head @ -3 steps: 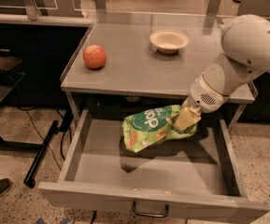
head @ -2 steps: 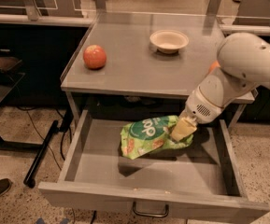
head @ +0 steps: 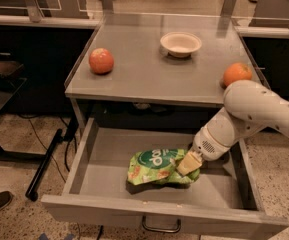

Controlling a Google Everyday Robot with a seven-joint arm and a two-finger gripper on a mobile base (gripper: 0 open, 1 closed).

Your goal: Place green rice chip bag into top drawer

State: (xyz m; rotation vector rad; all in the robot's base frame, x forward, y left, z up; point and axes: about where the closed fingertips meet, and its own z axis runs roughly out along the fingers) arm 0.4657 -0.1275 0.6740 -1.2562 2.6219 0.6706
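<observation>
I'm in a lab-like workroom: grey metal table (head: 149, 79), speckled floor (head: 14, 139), loose cables (head: 38, 133); my gripper (head: 188, 164) is low in the top drawer (head: 109, 156).

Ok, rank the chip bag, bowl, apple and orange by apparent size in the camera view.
1. green rice chip bag, in the top drawer, gripper holding its right end; nearest the camera, so possibly inflated.
2. bowl.
3. apple and orange look alike; not ranked.
</observation>
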